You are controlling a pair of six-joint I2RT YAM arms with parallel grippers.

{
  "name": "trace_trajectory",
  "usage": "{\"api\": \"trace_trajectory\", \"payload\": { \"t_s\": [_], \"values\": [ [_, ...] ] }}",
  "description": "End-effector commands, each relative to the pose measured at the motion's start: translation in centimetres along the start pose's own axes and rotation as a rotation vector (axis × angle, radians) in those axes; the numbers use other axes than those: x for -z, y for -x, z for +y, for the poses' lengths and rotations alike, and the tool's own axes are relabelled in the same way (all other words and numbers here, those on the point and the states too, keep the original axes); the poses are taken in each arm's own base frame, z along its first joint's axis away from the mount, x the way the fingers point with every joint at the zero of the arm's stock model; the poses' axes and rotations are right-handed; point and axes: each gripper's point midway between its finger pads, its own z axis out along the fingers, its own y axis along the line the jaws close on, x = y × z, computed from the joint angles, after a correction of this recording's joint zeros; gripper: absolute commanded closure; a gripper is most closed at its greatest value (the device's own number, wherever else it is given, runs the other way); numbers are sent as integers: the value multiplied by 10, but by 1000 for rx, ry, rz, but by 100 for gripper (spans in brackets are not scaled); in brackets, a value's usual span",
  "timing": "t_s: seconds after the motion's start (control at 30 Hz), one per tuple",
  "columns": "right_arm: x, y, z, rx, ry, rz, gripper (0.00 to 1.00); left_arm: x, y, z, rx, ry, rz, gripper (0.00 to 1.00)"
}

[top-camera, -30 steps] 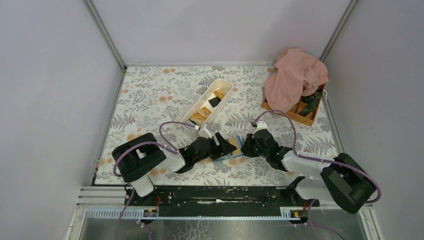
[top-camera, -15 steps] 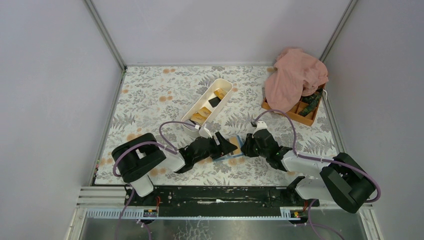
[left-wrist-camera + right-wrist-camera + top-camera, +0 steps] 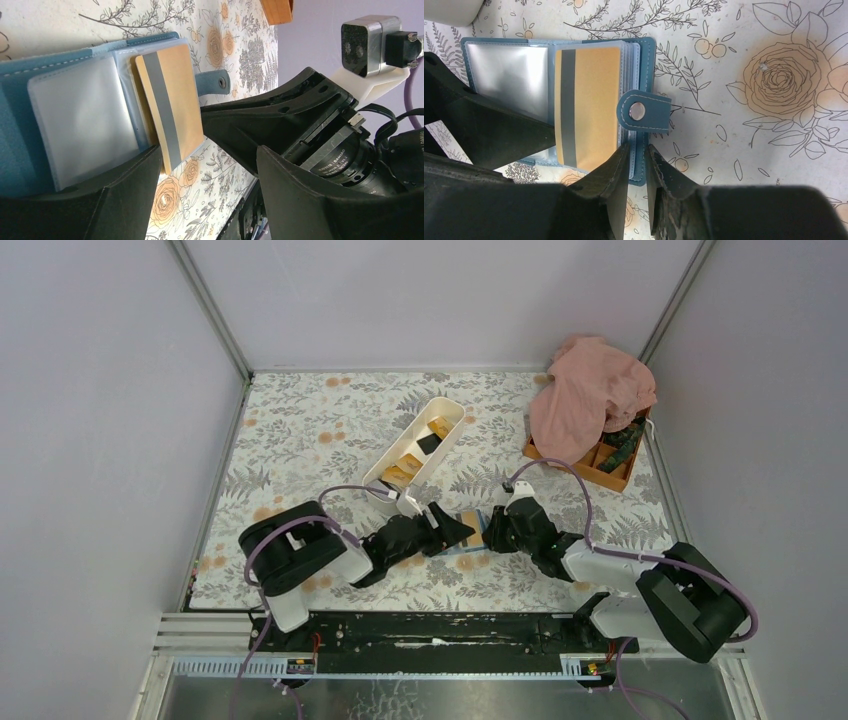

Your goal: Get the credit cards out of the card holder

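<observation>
One grey-striped orange-yellow card (image 3: pixel 586 105) pokes from the open blue folding card holder (image 3: pixel 644 112), lying on the floral cloth (image 3: pixel 774 150) between your grippers. Your left gripper (image 3: pixel 207 165) gapes empty; your right gripper (image 3: pixel 637 150) pinches the holder's edge.

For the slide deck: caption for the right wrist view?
Right hand pinches the edge of the open card holder, orange card protruding from a sleeve.

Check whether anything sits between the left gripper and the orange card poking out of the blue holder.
Nothing visible does. The orange card sticks out of the card holder toward the open left gripper. The right gripper pinches the holder's edge beside the card, not across it.
</observation>
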Motion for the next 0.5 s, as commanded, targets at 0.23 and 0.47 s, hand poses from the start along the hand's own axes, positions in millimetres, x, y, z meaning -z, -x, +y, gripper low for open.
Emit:
{"api": "trace_trajectory", "payload": {
  "t_s": [0.23, 0.47],
  "values": [
    [-1, -41, -5, -5, 10, 151, 74, 2, 5, -69, 36, -284, -4, 25],
    [-3, -44, -5, -4, 10, 166, 74, 1, 3, -76, 46, -311, 17, 24]
  ]
}}
